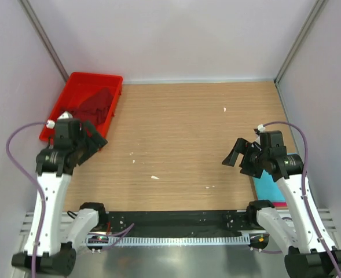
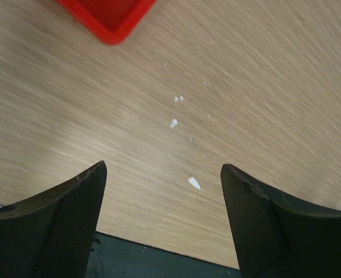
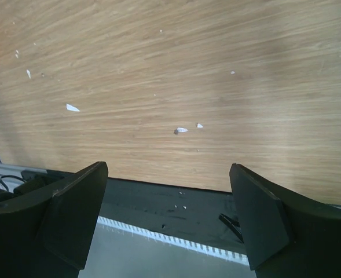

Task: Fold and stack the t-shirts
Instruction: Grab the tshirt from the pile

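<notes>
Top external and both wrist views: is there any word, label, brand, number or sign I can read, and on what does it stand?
No text can be read in any view.
Red tray, maroon t-shirt, turquoise t-shirt: no print or label shows.
Left gripper, right gripper: plain black fingers, no marking.
Wooden table: only white flecks, no writing.

Soft even light — left wrist view blurred w/ faint glare on table (image 2: pixel 54 127).
</notes>
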{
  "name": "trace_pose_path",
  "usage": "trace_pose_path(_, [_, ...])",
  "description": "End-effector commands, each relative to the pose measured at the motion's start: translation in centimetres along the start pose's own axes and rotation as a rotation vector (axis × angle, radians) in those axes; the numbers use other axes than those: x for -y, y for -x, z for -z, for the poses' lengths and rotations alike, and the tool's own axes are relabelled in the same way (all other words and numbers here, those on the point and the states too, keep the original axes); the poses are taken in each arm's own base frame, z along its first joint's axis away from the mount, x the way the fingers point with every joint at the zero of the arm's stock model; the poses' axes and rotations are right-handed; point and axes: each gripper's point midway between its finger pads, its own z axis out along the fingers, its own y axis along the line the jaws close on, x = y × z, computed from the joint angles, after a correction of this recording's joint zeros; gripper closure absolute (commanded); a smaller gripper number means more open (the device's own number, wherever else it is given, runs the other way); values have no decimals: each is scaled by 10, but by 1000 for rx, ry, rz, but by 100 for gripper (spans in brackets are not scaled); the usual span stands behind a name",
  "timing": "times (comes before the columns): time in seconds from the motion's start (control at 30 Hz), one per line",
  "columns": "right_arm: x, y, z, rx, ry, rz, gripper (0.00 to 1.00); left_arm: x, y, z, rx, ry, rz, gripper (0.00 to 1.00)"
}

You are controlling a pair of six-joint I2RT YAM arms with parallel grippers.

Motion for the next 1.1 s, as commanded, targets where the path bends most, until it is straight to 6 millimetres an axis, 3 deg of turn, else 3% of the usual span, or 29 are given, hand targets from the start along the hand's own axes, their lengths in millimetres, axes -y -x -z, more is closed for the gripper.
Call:
trace_pose_path(0.0, [-6, 10, 9, 13, -14, 68, 7, 3, 59, -39, 129, 147, -151, 19])
trace_pose_path(0.1, [-12, 11, 13, -7, -7, 96, 7, 14, 107, -60, 212, 213, -221, 21])
trace_pose_path(0.13, [-15, 13, 15, -1, 7, 107, 7, 15, 118, -90, 188, 247, -266, 23])
trace_pose_path(0.17, [-19, 13, 16, -1, 23, 116, 7, 9, 141, -96, 217, 274, -238, 25])
trace_pose_path(0.2, [-24, 14, 17, -5, 43, 126, 7, 9, 149, -110, 202, 270, -233, 27])
trace_pose_path(0.23, [-25, 14, 17, -8, 48, 133, 7, -2, 150, -143, 145, 315, -253, 27])
trace_pose_path(0.27, [-25, 13, 17, -14, 46, 140, 7, -7, 167, -150, 154, 338, -245, 26])
trace_pose_path(0.3, [-25, 13, 15, -23, 43, 141, 7, -16, 168, -166, 119, 385, -260, 19])
trace_pose_path(0.4, [-29, 16, 15, -29, 53, 149, 7, -51, 170, -204, -8, 551, -295, 13])
trace_pose_path(0.57, [-34, 24, 10, -33, 59, 158, 8, -86, 160, -249, -105, 635, -251, 12])
trace_pose_path(0.67, [-36, 29, 7, -35, 60, 163, 7, -96, 152, -268, -140, 600, -193, 17])
trace_pose_path(0.77, [-36, 31, 6, -37, 53, 164, 7, -101, 150, -282, -156, 599, -160, 35])
trace_pose_path(0.8, [-36, 32, 5, -39, 50, 163, 7, -101, 149, -285, -159, 590, -155, 49])
trace_pose_path(0.87, [-37, 33, 3, -44, 52, 160, 7, -98, 156, -286, -145, 587, -151, 63])
trace_pose_path(0.9, [-39, 34, 4, -43, 56, 160, 8, -96, 157, -286, -144, 585, -148, 80])
trace_pose_path(0.97, [-41, 36, 3, -42, 61, 159, 8, -90, 163, -281, -138, 582, -131, 100])
trace_pose_path(1.07, [-45, 40, 3, -41, 65, 158, 7, -72, 180, -262, -74, 543, -81, 100])
